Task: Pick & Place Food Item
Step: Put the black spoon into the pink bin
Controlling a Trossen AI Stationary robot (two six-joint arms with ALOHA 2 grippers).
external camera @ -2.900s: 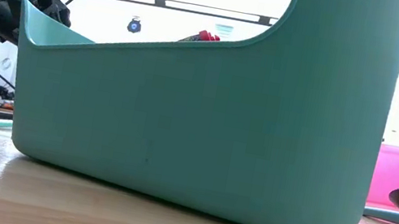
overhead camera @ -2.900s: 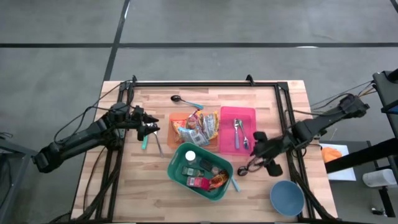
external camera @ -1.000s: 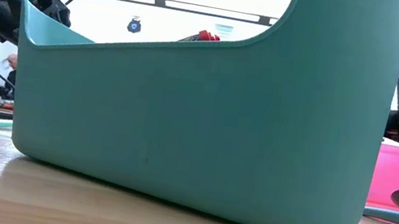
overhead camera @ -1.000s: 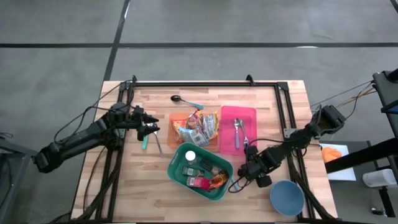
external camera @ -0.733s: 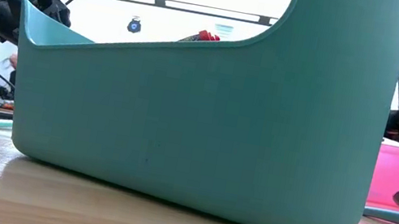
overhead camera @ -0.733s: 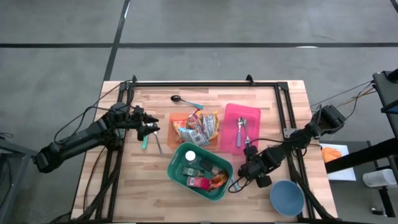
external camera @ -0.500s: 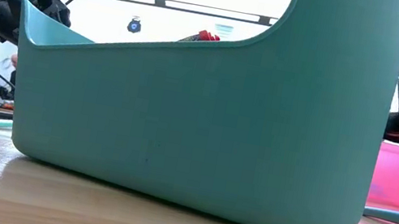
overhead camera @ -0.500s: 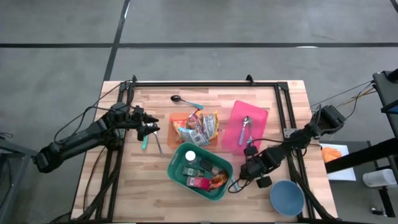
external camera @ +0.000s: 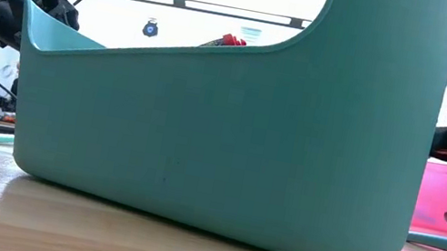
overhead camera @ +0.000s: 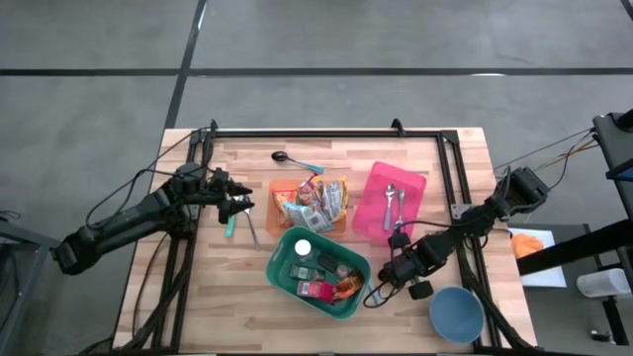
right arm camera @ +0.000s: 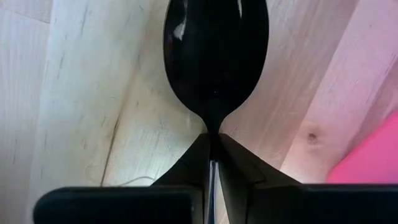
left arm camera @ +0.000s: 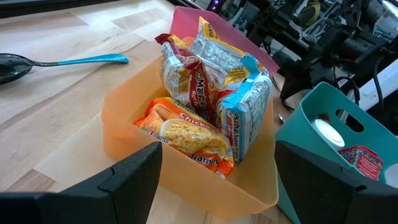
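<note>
A black spoon [right arm camera: 214,56] with a teal handle lies on the table between the teal basket [overhead camera: 316,272] and the pink tray [overhead camera: 396,203]. My right gripper [right arm camera: 211,140] points down there and is shut on it; it also shows in the high view [overhead camera: 395,265]. Ramen packets [left arm camera: 208,102] stand in an orange tray [overhead camera: 309,205]. My left gripper [overhead camera: 242,206] hovers open at that tray's left side, its fingers [left arm camera: 134,177] wide apart and touching nothing. My right gripper pinches the spoon's neck [right arm camera: 211,132], where the bowl meets the handle, between its two fingers. The fingers come from above, pointing down, and lie across the spoon. The spoon lies flat on the wooden table.
The pink tray holds metal cutlery [overhead camera: 393,203]. A blue bowl [overhead camera: 456,314] sits at the near right. Another black spoon [overhead camera: 290,158] lies at the far side. A teal-handled utensil [overhead camera: 230,226] and a fork [overhead camera: 252,232] lie below my left gripper. The teal basket holds several packaged items.
My right gripper has shut on the black spoon without moving away. Before it shut, the pink tray turned at an angle and slid toward the table's right and far edges, its cutlery shifting with it.
</note>
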